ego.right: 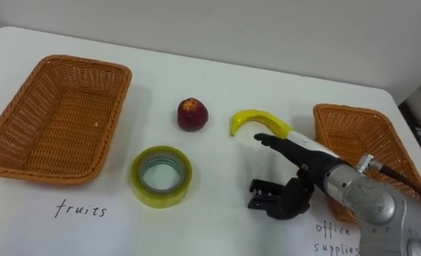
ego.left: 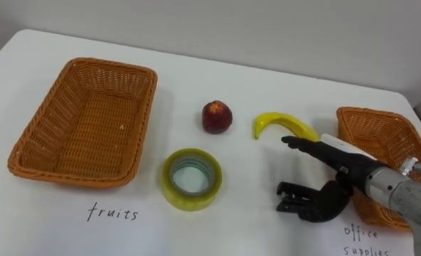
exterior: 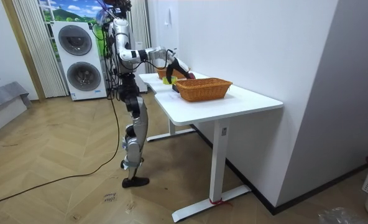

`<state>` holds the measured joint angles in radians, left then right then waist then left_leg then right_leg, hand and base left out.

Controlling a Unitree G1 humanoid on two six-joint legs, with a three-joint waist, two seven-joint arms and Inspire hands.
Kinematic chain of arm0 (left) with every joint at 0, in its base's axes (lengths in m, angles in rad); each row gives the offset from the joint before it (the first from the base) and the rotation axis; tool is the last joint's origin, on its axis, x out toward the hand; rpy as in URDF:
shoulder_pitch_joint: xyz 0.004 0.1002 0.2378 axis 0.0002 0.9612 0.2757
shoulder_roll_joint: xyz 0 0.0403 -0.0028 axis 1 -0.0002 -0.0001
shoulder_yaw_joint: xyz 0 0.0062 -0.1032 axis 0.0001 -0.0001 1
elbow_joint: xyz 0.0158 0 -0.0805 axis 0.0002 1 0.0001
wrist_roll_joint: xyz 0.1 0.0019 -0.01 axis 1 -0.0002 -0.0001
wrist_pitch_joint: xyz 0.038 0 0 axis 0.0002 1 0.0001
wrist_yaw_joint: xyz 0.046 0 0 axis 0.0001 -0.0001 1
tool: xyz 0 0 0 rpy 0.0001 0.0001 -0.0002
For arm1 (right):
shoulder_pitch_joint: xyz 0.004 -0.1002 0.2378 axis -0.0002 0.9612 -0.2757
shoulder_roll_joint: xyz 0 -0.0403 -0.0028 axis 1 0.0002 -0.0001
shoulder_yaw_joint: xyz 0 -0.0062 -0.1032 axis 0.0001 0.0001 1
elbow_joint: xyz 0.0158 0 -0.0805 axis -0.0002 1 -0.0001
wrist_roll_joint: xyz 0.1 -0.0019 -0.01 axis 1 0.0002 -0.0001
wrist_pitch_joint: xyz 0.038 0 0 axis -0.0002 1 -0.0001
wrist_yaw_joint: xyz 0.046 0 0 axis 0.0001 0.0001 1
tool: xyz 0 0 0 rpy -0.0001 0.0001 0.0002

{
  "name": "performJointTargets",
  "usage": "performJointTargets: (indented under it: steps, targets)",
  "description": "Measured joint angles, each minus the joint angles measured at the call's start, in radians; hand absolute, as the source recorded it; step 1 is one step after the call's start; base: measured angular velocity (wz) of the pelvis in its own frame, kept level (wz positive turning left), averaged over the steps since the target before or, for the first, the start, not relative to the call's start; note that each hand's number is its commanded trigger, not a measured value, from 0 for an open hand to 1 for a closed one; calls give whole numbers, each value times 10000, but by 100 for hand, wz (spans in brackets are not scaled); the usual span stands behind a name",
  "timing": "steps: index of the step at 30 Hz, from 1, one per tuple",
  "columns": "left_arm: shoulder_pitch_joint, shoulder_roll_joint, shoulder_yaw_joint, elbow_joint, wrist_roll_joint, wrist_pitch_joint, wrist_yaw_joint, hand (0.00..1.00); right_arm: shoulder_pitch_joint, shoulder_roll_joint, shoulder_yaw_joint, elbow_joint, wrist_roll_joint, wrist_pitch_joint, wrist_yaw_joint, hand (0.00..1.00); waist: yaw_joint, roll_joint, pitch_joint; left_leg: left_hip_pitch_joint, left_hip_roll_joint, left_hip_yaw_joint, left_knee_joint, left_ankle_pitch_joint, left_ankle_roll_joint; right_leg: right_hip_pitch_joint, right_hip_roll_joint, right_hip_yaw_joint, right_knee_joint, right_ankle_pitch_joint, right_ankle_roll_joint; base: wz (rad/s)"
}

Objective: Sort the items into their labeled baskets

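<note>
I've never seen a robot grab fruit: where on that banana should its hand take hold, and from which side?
Probably around the middle of the banana, coming down from above and closing across its narrow width. It lies flat on the table, bent like an arch, so the middle balances best. The right hand hovers open beside it.

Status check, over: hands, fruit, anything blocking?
Right hand open, empty, beside curved yellow banana, nothing between. Red apple, yellow tape roll loose on white table. Left orange wicker basket empty.
</note>
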<state>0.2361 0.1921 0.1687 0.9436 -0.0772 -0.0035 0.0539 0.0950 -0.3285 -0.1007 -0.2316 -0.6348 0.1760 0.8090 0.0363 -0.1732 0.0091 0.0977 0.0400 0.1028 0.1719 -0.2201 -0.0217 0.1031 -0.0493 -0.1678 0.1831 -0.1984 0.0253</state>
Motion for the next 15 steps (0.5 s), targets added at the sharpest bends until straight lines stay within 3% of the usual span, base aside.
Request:
performJointTargets:
  steps: [6, 11, 15]
  targets:
    - [-13, -3, -181, -22, -10, 0, 96, 0, 78, 1, 30, 367, -215, 226, -7, 0, -2, 133, 52, -20, -1, 11, -1, 0, 0, -56, -1, 0, -2, 1, 1, 0]
    - [-15, -15, -254, -26, 3, 8, 236, 0, 132, 11, 44, 366, -401, 340, 3, 0, 3, 322, -44, -7, -1, 30, -22, 0, 0, -64, -1, 7, -1, 1, 1, 0]
    - [-16, -13, -260, -30, 23, 35, 329, 0, 187, 33, 176, 365, -482, 431, -14, 0, 16, 360, -59, 4, 0, 41, -32, 1, 0, -58, 4, 37, 0, 0, 1, 0]
